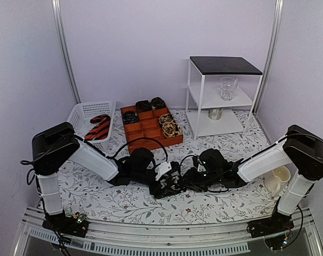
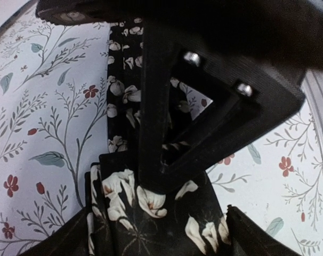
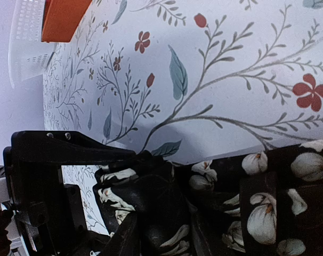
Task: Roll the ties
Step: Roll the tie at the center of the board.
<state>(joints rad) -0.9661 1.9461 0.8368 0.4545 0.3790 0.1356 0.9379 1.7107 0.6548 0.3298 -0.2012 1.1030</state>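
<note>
Black necktie printed with white blossoms (image 2: 124, 213) lies at mid-width of the worktop, toward its near edge. One length runs flat over the white tablecloth sprigged with red flowers and grey-green leaves (image 1: 124, 205), and the end is bunched into a thick fold. The left gripper (image 2: 157, 237) stands spread wide, one finger on either side of that fold. The right gripper (image 3: 161, 234) meets it from the opposite side and pinches the bunched cloth between its narrowed fingers; in the left wrist view one of its black fingers stands upright on the fabric.

Behind the arms, left of centre, an orange-brown partitioned tray (image 1: 151, 134) holds five rolled ties (image 1: 144, 105) in its compartments, two of them pale-patterned. A white perforated plastic basket (image 1: 81, 113) in the far left corner holds a red-and-black striped tie (image 1: 100, 128). A white shelf unit with a black top (image 1: 225, 65) occupies the far right corner, with a clear drinking glass (image 1: 228, 88) on its middle shelf and a second clear vessel (image 1: 215, 113) on the shelf below. A white cup (image 1: 281, 176) sits by the right edge.
</note>
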